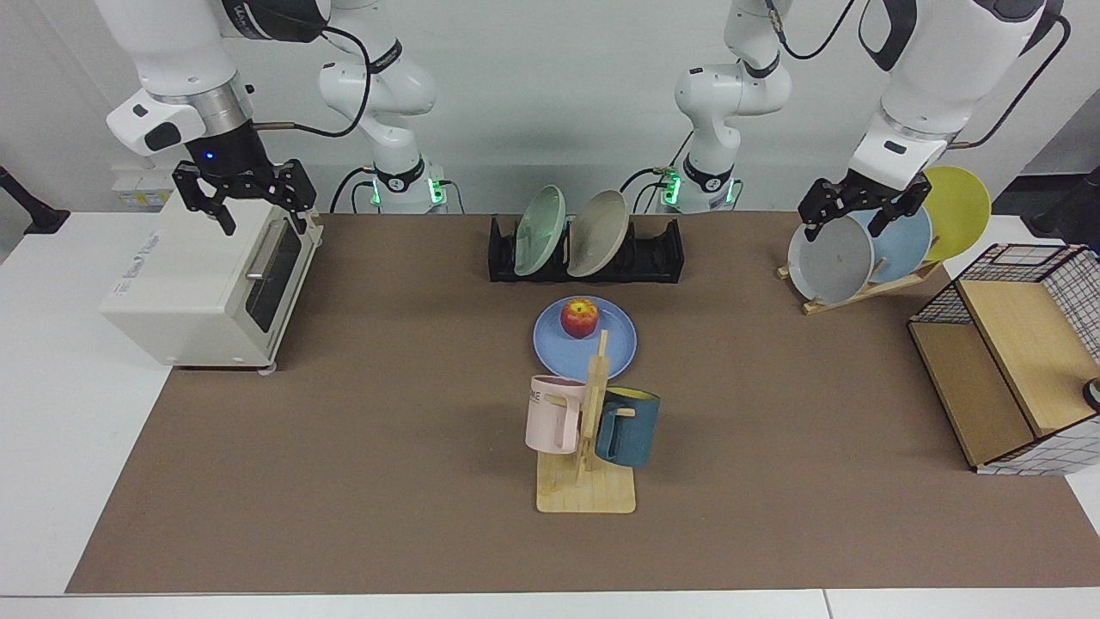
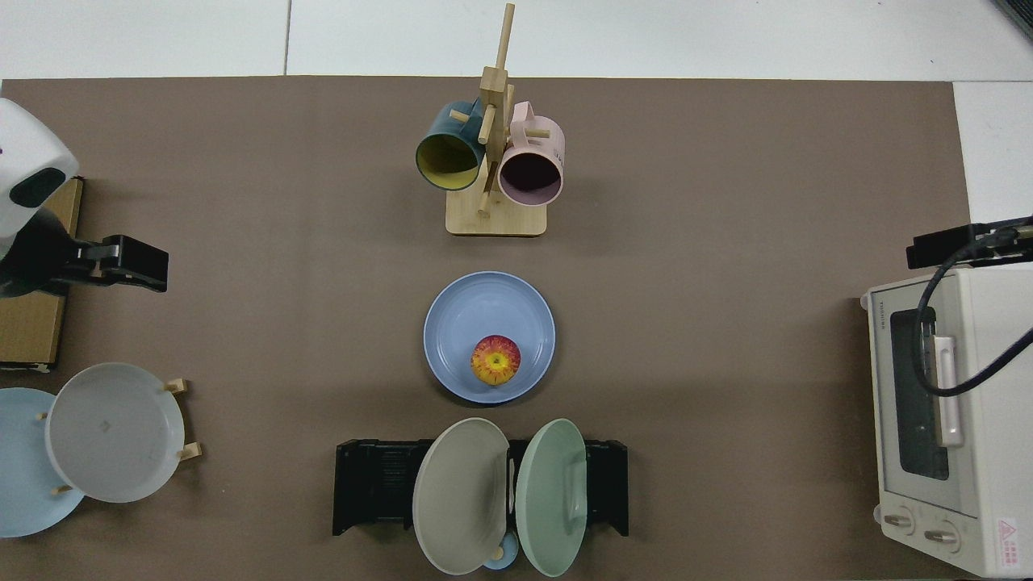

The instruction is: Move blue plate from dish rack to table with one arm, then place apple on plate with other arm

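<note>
The blue plate (image 1: 560, 351) (image 2: 476, 311) lies flat on the table's brown mat (image 1: 387, 413), just in front of the black dish rack (image 1: 657, 254) (image 2: 367, 484). On the plate's rack-side half sits the red and yellow apple (image 1: 580, 318) (image 2: 495, 360). My right gripper (image 1: 243, 196) (image 2: 940, 244) hangs open and empty above the toaster oven, far from the plate. In front of the wooden plate stand, my left gripper (image 1: 859, 209) (image 2: 149, 273) is raised, open and holding nothing.
A pale green and a beige plate (image 1: 597, 222) stand in the rack. A mug tree (image 1: 589, 430) with pink and teal mugs stands near the plate. Toaster oven (image 1: 202, 275), slanted stand with grey plate (image 1: 829, 262), and wire basket (image 1: 1014, 361) flank the mat.
</note>
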{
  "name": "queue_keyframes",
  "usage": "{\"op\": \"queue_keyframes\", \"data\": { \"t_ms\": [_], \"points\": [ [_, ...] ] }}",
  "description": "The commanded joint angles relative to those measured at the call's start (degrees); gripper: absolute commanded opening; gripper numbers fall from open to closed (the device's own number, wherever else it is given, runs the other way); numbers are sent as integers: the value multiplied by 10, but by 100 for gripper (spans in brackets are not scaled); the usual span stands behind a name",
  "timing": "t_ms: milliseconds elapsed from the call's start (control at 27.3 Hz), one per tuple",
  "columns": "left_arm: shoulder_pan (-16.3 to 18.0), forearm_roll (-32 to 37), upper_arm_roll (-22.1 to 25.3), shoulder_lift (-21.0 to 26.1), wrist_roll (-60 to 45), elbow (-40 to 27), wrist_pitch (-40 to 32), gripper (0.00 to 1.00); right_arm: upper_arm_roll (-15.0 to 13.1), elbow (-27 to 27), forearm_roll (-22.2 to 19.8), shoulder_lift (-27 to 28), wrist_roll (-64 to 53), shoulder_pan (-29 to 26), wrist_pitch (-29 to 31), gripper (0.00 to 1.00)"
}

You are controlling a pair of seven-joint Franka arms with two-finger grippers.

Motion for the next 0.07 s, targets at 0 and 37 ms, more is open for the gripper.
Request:
{"op": "queue_keyframes", "data": {
  "t_ms": [0,37],
  "points": [
    [14,-10,-5,-16,23,-22,4,100,2,-8,10,-6,-3,-4,-3,100],
    [14,-10,-5,-21,33,-28,10,100,2,-8,11,-6,-3,-5,-3,100]
  ]
}}
